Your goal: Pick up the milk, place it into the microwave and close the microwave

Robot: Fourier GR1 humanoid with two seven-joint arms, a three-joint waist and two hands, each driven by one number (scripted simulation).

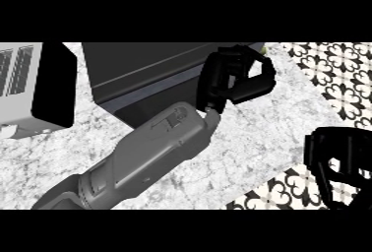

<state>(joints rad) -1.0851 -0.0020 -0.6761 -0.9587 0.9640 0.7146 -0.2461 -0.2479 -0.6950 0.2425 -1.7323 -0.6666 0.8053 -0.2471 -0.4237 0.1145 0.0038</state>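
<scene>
The microwave stands at the far left, a grey box with a black front edge. Its dark door swings out across the top middle of the head view. My left forearm crosses from the lower left, and my left hand sits at the door's right end with fingers curled. Nothing shows inside that hand. My right hand rests at the lower right with relaxed fingers, holding nothing. No milk is visible anywhere; the arm, the door or the microwave may hide it.
The marbled white counter runs under both arms. Its edge cuts diagonally at the right, with black-and-white patterned floor tiles beyond it and at the lower right.
</scene>
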